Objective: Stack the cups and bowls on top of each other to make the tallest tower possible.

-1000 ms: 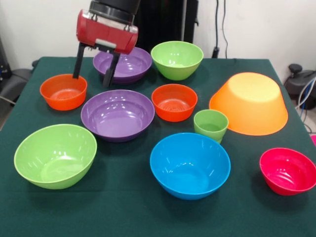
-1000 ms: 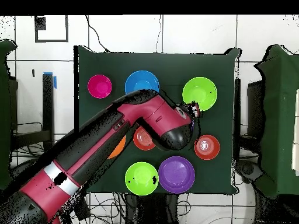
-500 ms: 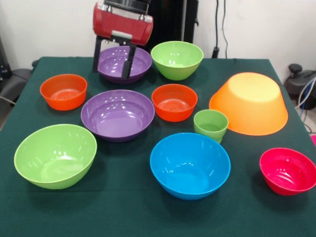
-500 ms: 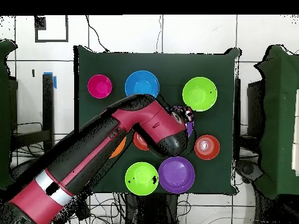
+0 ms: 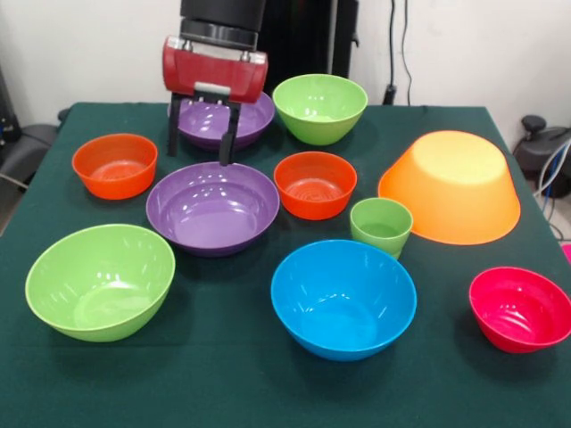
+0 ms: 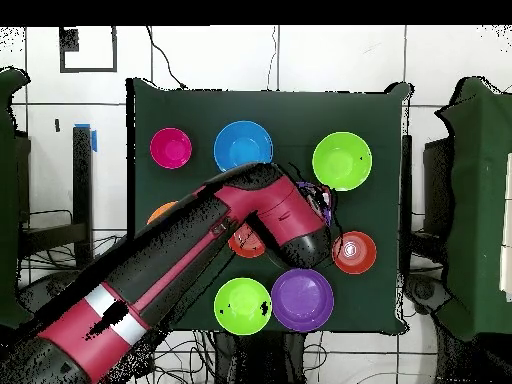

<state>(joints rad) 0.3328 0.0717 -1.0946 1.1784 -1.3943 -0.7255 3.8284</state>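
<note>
A: In the front view, what has changed?

B: The gripper (image 5: pixel 200 132) has drifted back toward the middle and dropped a little. Half a second ago it hung over the far purple bowl (image 5: pixel 246 114); now its two dark fingers, spread apart and holding nothing, reach down toward the far rim of the near purple bowl (image 5: pixel 212 206). I'd judge it is lining up on that rim. No stack exists yet.

A: And the pieces themselves?

B: All glossy moulded plastic on a matte green cloth (image 5: pixel 223 383). The small green cup (image 5: pixel 381 225) stands upright, tapered, just beside the upturned orange-yellow bowl (image 5: pixel 452 185), whose flat base would make a steady foundation. The blue bowl (image 5: pixel 343 295) sits open in front.

A: The overhead view?

B: The red arm (image 6: pixel 200 255) now covers the table's middle, hiding the cup and most of the near purple bowl. The pink-red bowl (image 6: pixel 171 148) lies clear of it.
</note>
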